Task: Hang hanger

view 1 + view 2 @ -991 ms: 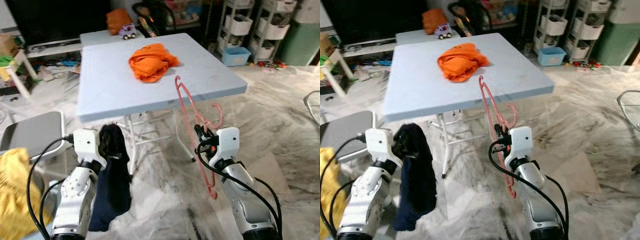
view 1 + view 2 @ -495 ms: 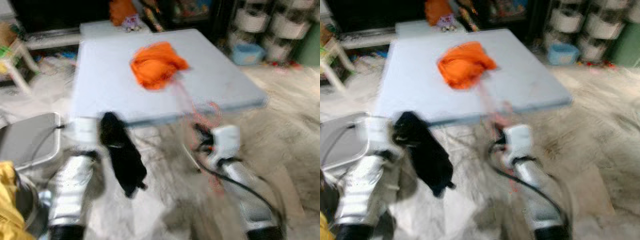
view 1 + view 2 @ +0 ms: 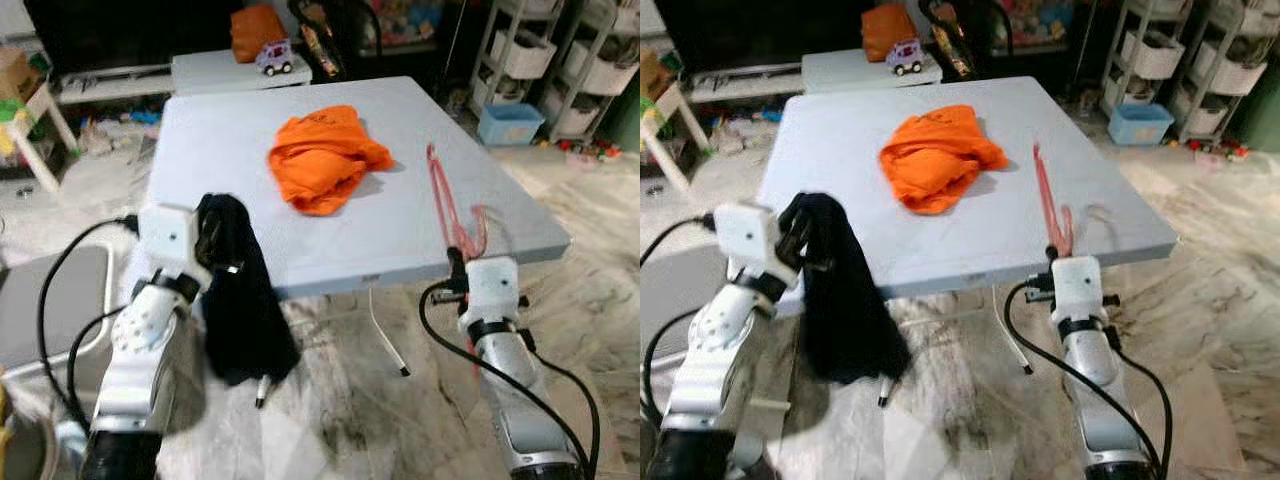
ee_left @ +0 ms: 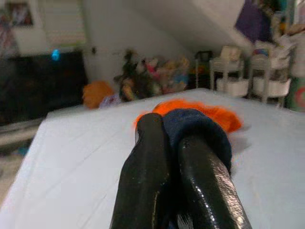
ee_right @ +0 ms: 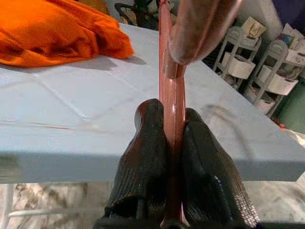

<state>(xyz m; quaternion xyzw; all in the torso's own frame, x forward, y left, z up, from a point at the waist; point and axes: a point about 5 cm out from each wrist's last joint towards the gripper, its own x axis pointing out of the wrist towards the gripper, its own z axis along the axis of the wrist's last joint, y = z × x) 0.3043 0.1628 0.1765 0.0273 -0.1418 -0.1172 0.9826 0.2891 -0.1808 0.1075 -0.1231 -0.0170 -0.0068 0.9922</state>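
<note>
Right wrist view: tool [image 5: 174,143] pinching hanger [image 5: 172,86]

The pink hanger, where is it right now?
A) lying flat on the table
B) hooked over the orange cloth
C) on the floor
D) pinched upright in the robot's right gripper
D: the pink hanger stands upright, clamped between the two black fingers of the right gripper at the near edge of the light blue table, apart from the orange cloth.
</note>
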